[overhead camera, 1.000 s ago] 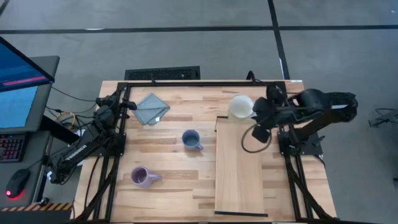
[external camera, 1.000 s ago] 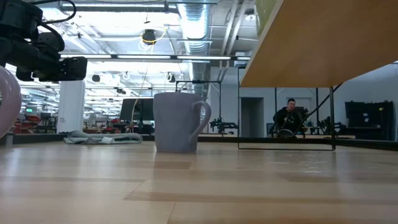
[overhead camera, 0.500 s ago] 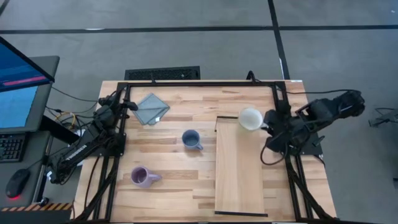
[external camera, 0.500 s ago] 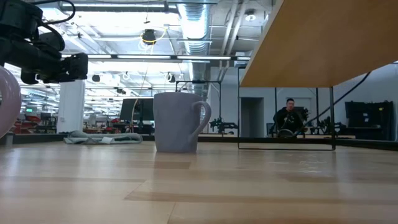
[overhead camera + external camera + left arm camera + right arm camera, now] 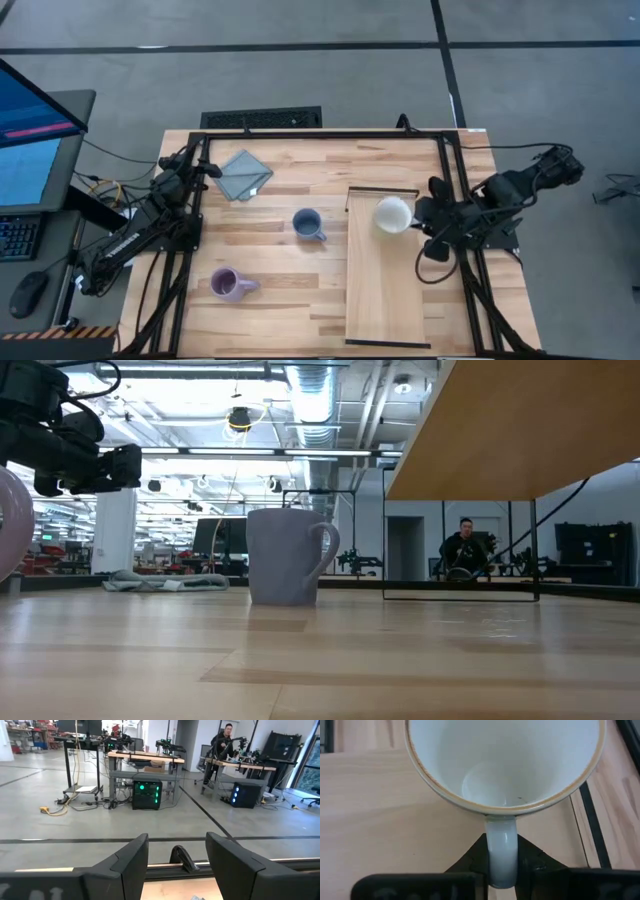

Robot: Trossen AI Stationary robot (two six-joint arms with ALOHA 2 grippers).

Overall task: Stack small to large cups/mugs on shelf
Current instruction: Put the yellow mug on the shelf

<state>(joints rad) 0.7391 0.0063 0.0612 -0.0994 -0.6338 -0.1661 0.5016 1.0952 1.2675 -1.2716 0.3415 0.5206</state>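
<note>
The cream-white mug (image 5: pixel 392 214) sits upright over the far part of the pale wooden shelf (image 5: pixel 385 285), its handle in my right gripper (image 5: pixel 422 216), which is shut on it. The slate blue mug (image 5: pixel 308 224) stands on its base mid-table, and also shows in the low view (image 5: pixel 285 555). The lavender mug (image 5: pixel 230 285) stands on the near left part of the table. My left gripper (image 5: pixel 208 168) waits open at the far left, near the grey cloth (image 5: pixel 244 173); it touches nothing. My right gripper pinches the white mug's handle (image 5: pixel 501 851) between its two fingers, which lie across the loop. The fingers (image 5: pixel 532 857) come slanting down from the table's right side. The mug stays upright with its mouth up, over the shelf (image 5: pixel 380 820). Whether its base rests on the plank cannot be told.
The shelf's thin dark frame (image 5: pixel 382 189) stands at its far end, just beyond the white mug. In the low view the plank's underside (image 5: pixel 500 420) hangs raised above the tabletop. A black rail frame (image 5: pixel 320 134) borders the table. A person sits in the room beyond it.
My right gripper has carried the white mug from beyond the shelf's far end, first toward the table's right edge, then toward the near edge, to a spot over the plank's far part. The right arm has moved toward the near edge. The mug stayed upright in the shut gripper.
</note>
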